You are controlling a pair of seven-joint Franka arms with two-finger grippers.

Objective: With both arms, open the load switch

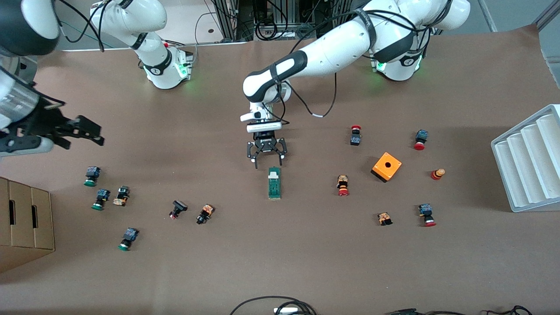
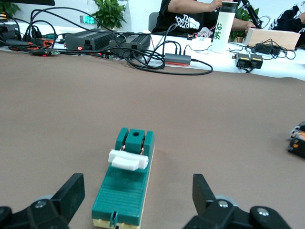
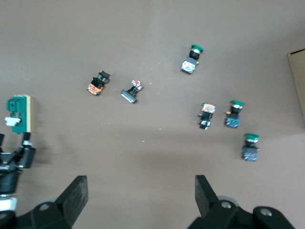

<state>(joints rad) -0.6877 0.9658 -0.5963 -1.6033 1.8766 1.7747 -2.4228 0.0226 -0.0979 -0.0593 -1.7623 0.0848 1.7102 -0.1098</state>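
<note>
Left gripper (image 1: 267,158) low over the surface (image 1: 280,262), fingers (image 2: 71,191) spread wide and released, just short of the white-piece end of the load switch (image 1: 274,183). In the left wrist view, load switch (image 2: 125,186) lying between the two finger tips, not touched, bare brown surface on either flank. Open room around the switch in the front view: nearest neighbours a black-and-orange push button (image 1: 204,214) toward the right arm's end and a red-capped push button (image 1: 343,185) toward the left arm's end, both well apart from it.

Right gripper (image 1: 83,131) up in the air near the right arm's end of the surface, fingers (image 3: 76,193) likewise spread and empty, over bare surface just beside a cluster of green-capped push buttons (image 1: 101,199). Cardboard box (image 1: 24,223) at that edge.

Seen only from the front: orange cube box (image 1: 386,166) and grey ribbed tray (image 1: 529,164) at the left arm's end. Only the left wrist view shows a seated person past the surface's edge.
</note>
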